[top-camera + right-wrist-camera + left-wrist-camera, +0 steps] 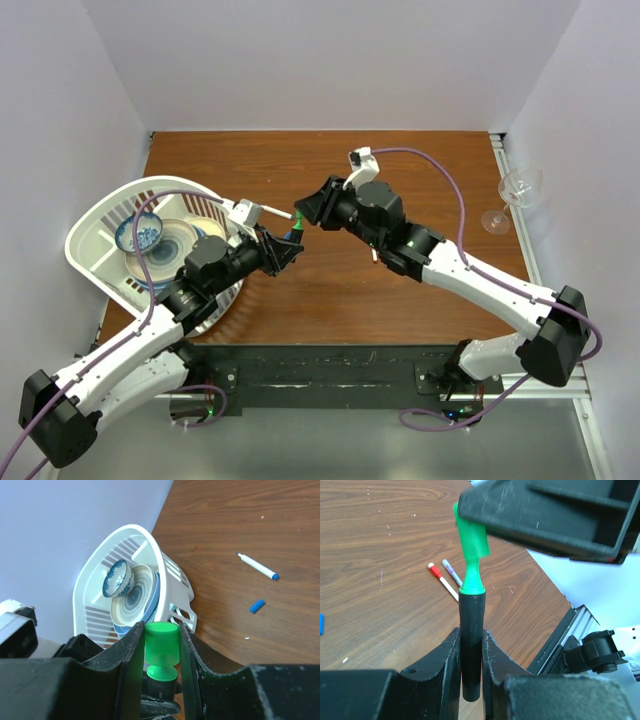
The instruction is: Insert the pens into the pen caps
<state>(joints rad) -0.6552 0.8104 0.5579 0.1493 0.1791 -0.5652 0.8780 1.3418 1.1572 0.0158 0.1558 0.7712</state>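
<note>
I found the left gripper (471,642) clenched on the lower barrel of the marker (471,615). The marker stood upright between its jaws, with the green tip proud above them. The right gripper (161,630) was clamped across the green cap (161,642), jaws flat on its 2 sides. The cap's mouth met the tip; I could not tell how deep it was seated.

In my judgement both parts are light, rigid, smooth plastic, so the cap could swivel or slip in the jaws if pushed off-axis. A hold near the barrel's middle and across the cap's body suits a straight push.

Beyond the left jaws, on the table (380,540), lay 2 thin pens: a red-ended pen (442,581) and a second pen (452,573) just beside it. A blue cap (256,606) lay apart, on the table.
</note>
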